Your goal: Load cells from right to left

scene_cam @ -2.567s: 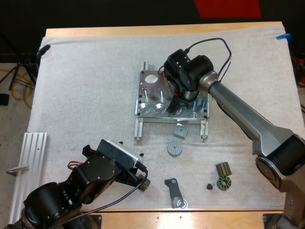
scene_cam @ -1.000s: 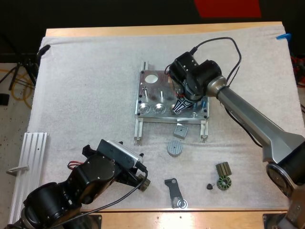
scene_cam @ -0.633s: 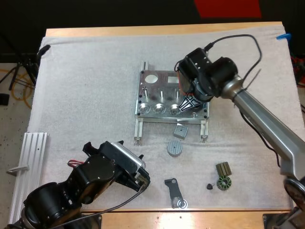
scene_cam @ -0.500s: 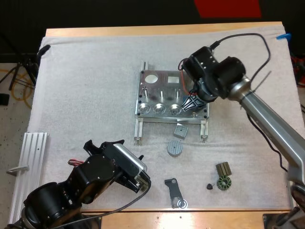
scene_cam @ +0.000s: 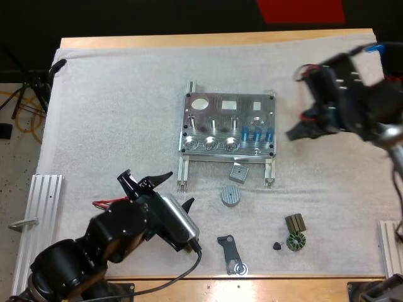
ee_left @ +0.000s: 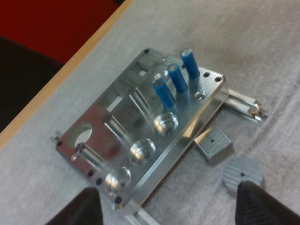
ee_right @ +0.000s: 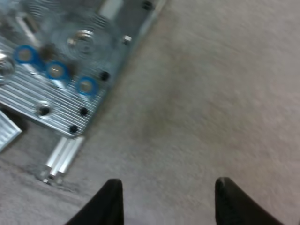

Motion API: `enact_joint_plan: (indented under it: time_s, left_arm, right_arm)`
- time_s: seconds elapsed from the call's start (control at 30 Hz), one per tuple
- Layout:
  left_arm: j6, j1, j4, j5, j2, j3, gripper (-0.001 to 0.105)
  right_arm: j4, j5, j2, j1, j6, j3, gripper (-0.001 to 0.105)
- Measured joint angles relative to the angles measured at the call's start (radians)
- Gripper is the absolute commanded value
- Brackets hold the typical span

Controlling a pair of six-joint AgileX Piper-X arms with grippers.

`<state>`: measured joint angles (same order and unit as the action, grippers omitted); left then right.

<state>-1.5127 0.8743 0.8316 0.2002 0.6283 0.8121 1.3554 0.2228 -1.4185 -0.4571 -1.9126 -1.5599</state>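
The left end effector [scene_cam: 167,189], released and empty at lower left, could knock the grey disc [scene_cam: 230,195] or square block [scene_cam: 238,172] on reaching for the fixture [scene_cam: 214,113] mid-frame, whose right side holds three upright blue cells [scene_cam: 257,134] beside three empty pockets [scene_cam: 211,143]; at upper right, the right end effector [ee_right: 171,201] hangs released too.

My wooden table [scene_cam: 214,40] has a white mat [scene_cam: 113,113] on it. A shiny metal plate with holes [scene_cam: 217,108] sits on the mat. Nearer me lie a small square metal block [scene_cam: 238,172], a round grey ribbed disc [scene_cam: 231,195], a flat dark bracket [scene_cam: 230,254] and a small dark ring [scene_cam: 295,241].
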Motion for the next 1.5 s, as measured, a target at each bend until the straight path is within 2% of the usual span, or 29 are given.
enact_joint_plan:
  time_s: [0.17,0.33,0.47,0.53,0.63,0.93,1.2,1.4,1.5]
  left_arm:
    - [0.068,-0.155,-0.032,-0.167,0.000,0.000,0.059]
    - [0.140,-0.372,-0.034,-0.363,0.000,0.000,0.059]
    - [0.160,-0.539,-0.034,-0.442,0.000,0.000,0.059]
    - [0.162,-0.618,-0.034,-0.450,0.000,0.000,0.059]
    - [0.162,-0.687,-0.034,-0.453,-0.009,0.000,0.059]
    - [0.145,-0.813,-0.034,-0.429,-0.146,0.000,0.059]
    - [0.048,-0.841,-0.024,-0.416,-0.344,0.002,0.059]
    - [0.046,-0.841,-0.022,-0.283,-0.497,0.002,0.059]
    - [0.045,-0.841,-0.006,-0.271,-0.566,0.004,0.059]
  right_arm:
    - [-0.005,0.000,0.156,0.080,0.002,0.106,0.044]
    - [-0.036,-0.005,0.341,0.112,0.002,0.229,0.044]
    - [-0.080,-0.009,0.457,0.112,0.002,0.316,0.044]
    - [-0.114,-0.009,0.532,0.112,0.002,0.363,0.044]
    - [-0.148,0.004,0.612,0.112,0.002,0.415,0.044]
    - [-0.244,0.022,0.899,0.112,0.002,0.570,0.044]
    - [-0.252,0.008,1.137,0.112,0.005,0.667,0.044]
    - [-0.253,0.005,1.253,0.112,0.028,0.715,0.044]
    - [-0.253,-0.011,1.290,0.112,0.040,0.745,0.044]
